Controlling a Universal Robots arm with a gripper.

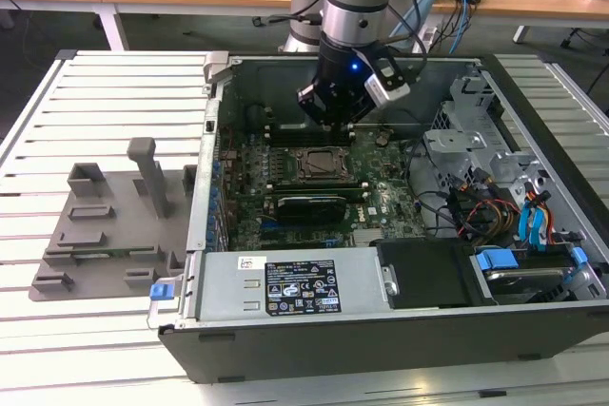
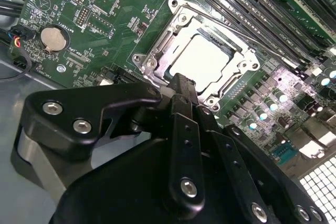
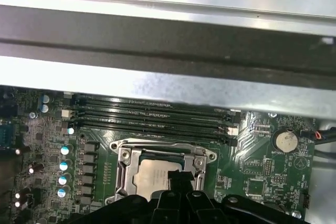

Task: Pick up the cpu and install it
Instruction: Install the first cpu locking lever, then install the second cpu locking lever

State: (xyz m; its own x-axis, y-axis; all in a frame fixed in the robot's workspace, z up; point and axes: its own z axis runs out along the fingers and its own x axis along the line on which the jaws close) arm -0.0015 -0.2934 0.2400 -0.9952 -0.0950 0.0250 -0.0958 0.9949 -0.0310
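Slatted white desk [image 1: 105, 102] carries an open computer case [image 1: 381, 330], with a grey plastic fixture tray [image 1: 105, 225] beside it on the exterior view's left. Inside the case lies a green motherboard [image 2: 94, 19]. Above its metal-edged socket frame [image 2: 157, 51] hangs the black gripper [image 2: 181, 85], its fingers drawn together and holding nothing. Seated in the socket frame, the cpu [image 2: 205, 59] shows its pale silvery top, just beyond the fingertips.

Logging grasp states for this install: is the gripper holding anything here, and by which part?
Nothing is held. The cpu lies in the socket frame, and the gripper hangs just above its edge, fingers together with nothing between them.
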